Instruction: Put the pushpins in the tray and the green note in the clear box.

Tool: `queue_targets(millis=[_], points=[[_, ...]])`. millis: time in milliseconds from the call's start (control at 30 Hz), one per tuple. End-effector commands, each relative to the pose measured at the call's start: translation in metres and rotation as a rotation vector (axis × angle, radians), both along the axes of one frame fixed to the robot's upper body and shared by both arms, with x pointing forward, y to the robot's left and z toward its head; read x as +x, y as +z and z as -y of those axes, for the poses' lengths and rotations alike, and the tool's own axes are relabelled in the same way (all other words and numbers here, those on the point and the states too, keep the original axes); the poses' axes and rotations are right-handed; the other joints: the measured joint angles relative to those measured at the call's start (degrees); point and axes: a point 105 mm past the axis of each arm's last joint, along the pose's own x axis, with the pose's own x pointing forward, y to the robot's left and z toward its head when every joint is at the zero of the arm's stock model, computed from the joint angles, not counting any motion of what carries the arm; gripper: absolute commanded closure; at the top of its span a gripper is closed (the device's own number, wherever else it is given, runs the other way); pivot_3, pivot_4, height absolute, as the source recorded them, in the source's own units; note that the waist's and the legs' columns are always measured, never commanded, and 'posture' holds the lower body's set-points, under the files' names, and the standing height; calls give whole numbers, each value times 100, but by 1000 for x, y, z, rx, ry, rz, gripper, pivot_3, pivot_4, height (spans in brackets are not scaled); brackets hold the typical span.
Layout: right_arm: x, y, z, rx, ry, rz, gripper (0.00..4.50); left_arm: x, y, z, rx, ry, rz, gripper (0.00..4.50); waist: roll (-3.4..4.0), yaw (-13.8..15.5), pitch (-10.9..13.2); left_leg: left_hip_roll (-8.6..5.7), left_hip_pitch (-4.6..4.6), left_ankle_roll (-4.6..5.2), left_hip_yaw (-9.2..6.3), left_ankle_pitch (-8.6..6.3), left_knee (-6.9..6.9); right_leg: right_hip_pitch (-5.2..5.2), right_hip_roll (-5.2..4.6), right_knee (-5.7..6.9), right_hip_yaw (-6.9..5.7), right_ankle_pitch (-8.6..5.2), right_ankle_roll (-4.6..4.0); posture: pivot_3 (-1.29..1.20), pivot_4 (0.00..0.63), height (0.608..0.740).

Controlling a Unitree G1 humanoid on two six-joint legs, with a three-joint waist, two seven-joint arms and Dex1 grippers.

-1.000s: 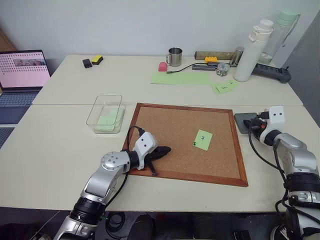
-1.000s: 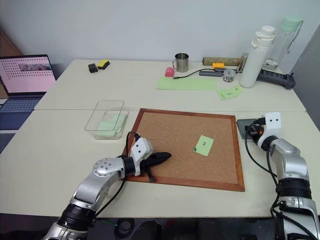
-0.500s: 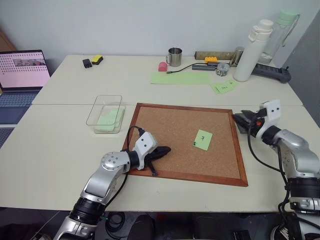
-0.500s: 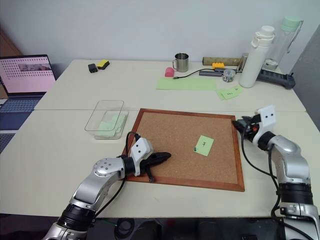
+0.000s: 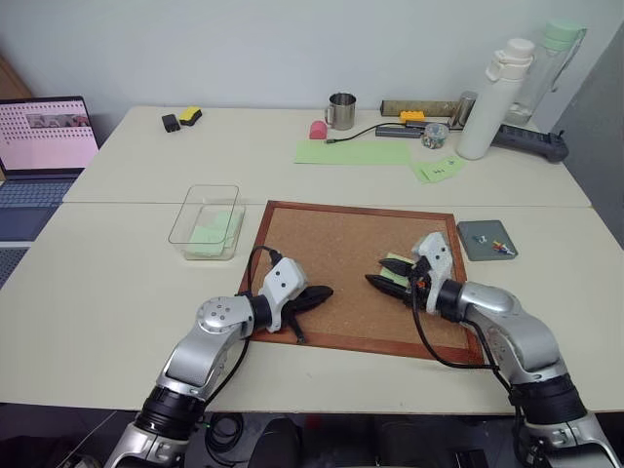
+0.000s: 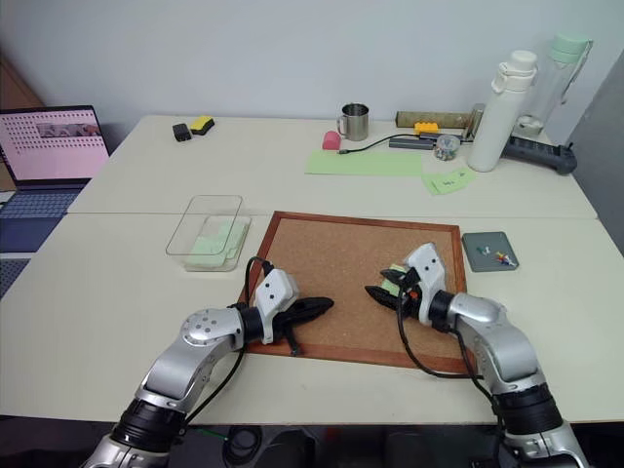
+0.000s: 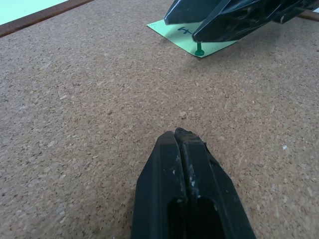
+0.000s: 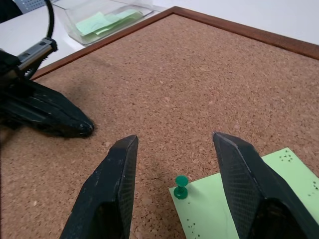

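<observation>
The green note [image 8: 239, 209] lies on the corkboard [image 5: 331, 244], pinned at one corner by a dark green pushpin [image 8: 180, 187]. My right gripper [image 8: 174, 139] hovers open just over that corner, one finger on each side of the pin, partly covering the note [image 5: 395, 261] in the eye views. On the board's left part my left gripper [image 5: 320, 292] rests shut and empty. The grey tray [image 5: 480, 234] sits right of the board with small pushpins [image 5: 500, 246] in it. The clear box [image 5: 205, 222] stands left of the board and holds green paper.
At the table's back stand a steel mug [image 5: 340, 110], a long pale-green sheet [image 5: 351, 152], small green notes [image 5: 437, 170], two bottles [image 5: 487, 97] and a power strip [image 5: 531, 139]. A laptop [image 5: 41, 146] is at the far left.
My right gripper has swung left from over the tray to the note's pinned corner on the corkboard, uncovering the tray. The left gripper has stayed still.
</observation>
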Motion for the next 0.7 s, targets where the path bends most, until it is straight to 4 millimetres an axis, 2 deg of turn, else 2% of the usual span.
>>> queue_targets(millis=[33,200,267,600,700], points=[[-1,-1,-3,-14,7,13,2033,-5,-12,-6,36,14,-48,4500,0,0,0,1,0,0,-1,0,-1,0,1,0,0,0,0,0,150,740],[-4,-7,-8,-30,33,-5,2033,-6,-13,-7,36,18,-49,4500,0,-2,0,1,0,0,0,0,-1,0,1,0,0,0,0,0,150,740],[-5,-9,-8,-35,38,-7,2315,-6,-12,-7,36,20,-49,4500,0,-2,0,1,0,0,0,0,-1,0,1,0,0,0,0,0,150,740],[-4,-11,-3,-42,22,-12,4348,-6,-12,-6,36,20,-51,4500,0,-2,0,1,0,0,0,0,-1,0,1,-1,0,0,0,0,150,740],[-3,-12,-2,-45,13,-11,4452,-5,-11,-5,35,19,-50,4500,0,-2,0,1,0,0,0,0,-1,0,1,0,0,0,0,0,150,740]])
